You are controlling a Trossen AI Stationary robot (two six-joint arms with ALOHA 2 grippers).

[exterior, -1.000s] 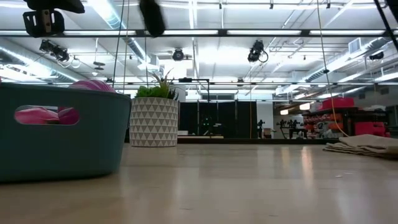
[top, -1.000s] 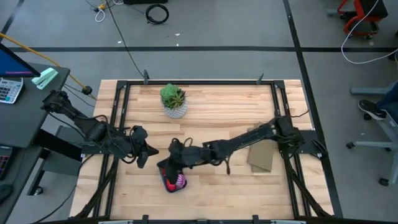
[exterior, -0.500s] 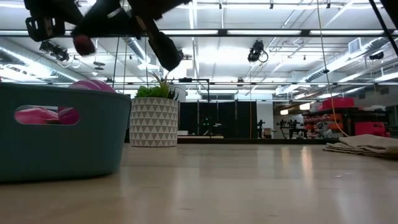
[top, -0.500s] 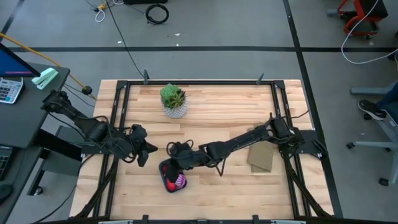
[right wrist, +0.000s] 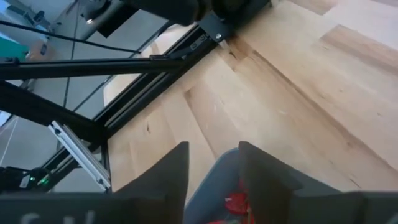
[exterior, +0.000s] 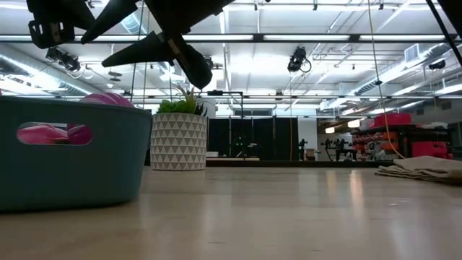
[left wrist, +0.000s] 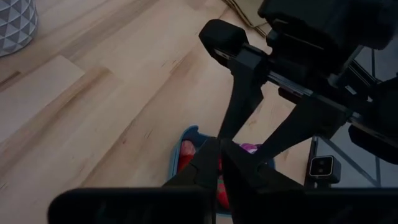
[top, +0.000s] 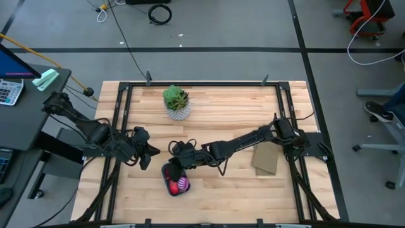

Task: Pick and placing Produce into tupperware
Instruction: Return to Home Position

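the teal tub (exterior: 72,166) sits on the wooden table (top: 221,190), low and a little left of centre in the high view and at the left edge of the low view. the produce lies inside it. a purple onion (exterior: 105,98) bulges above the rim, a pink oval piece (exterior: 43,133) shows through the handle slot, and small red pieces (top: 172,185) lie beside the onion. no produce shows on the bare wood.

the right gripper (top: 177,155) hovers just above the tub's upper edge in the high view, on an arm stretched in from the right of the frame. its 2 fingers are partly open with nothing between them. in the right wrist view only the tub's rim and a red piece show past the gap. that reads as a pincer with its load let go, held above the rim so that a pull-back need not catch the tub's wall or tip it.

the left gripper (top: 147,158) waits just left of the tub, fingers drawn together with only a slit between them, holding nothing. it probably stands aside there to keep out of the right arm's path.

the potted plant (top: 176,101), at upper centre, and the tan folded piece (top: 266,159), at the right, stand well apart from the tub and likely play no part.
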